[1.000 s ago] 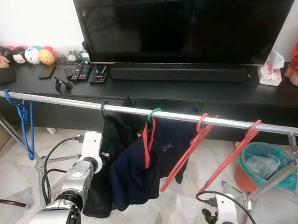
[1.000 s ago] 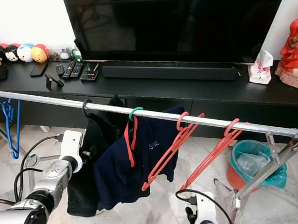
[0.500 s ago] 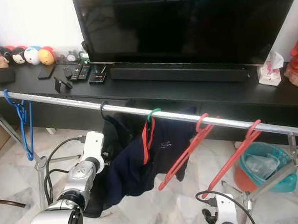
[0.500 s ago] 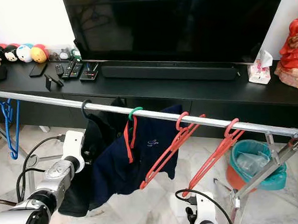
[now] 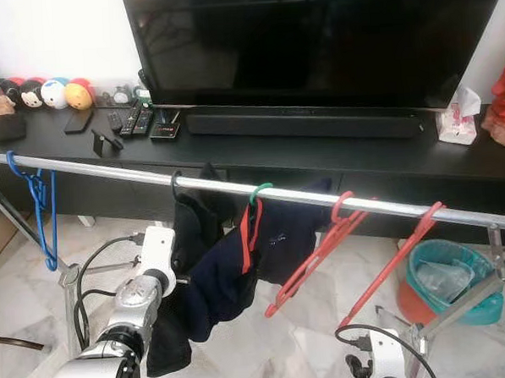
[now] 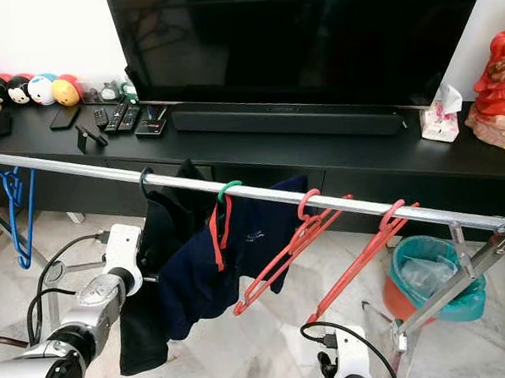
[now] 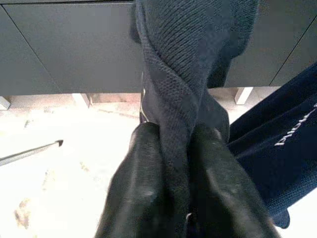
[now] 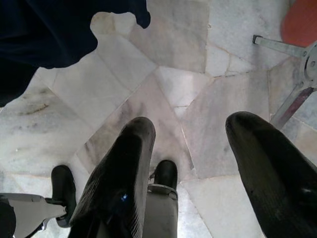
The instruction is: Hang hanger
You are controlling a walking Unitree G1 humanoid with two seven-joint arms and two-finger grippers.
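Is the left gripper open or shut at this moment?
Shut. In the left wrist view, the left gripper has both black fingers pressed against a fold of the dark garment.

Rail [image 5: 235,188] crosses in front of the TV stand [image 5: 335,155]. On the rail, from its left end: 1 hanger [image 5: 40,204], 2 hung garments [image 5: 227,266], then 2 bare hangers [image 5: 357,251]. Bin [image 5: 448,276] sits below the rail's right end.
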